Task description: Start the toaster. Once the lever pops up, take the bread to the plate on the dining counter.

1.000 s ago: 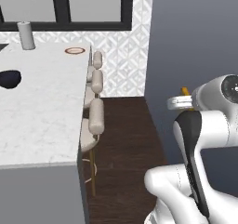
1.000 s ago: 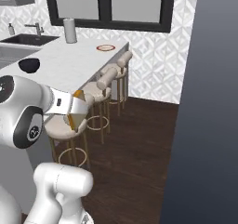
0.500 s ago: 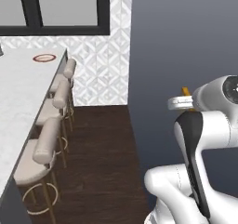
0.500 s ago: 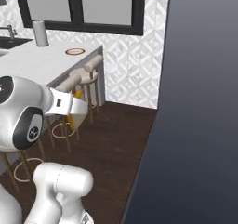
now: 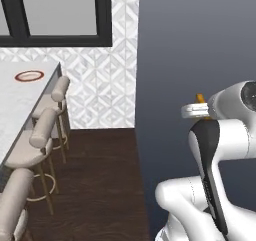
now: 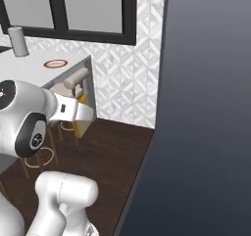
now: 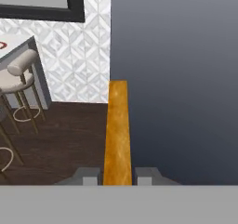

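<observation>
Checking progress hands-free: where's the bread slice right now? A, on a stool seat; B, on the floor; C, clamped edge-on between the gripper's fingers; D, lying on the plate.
C: the bread stands edge-on in the shut gripper, while the plate sits bare on the dining counter.

The dining counter point(image 5: 20, 97), white and marble-look, is seen at the left, with the plate point(image 5: 28, 76) resting on it near its far end. In the right base view a grey cylindrical canister point(image 6: 18, 41) is stood on the counter near its far edge, apart from the plate. Padded stools point(image 5: 42, 137) are lined up on the dark wood floor point(image 5: 100, 185) along the counter's near side.
</observation>
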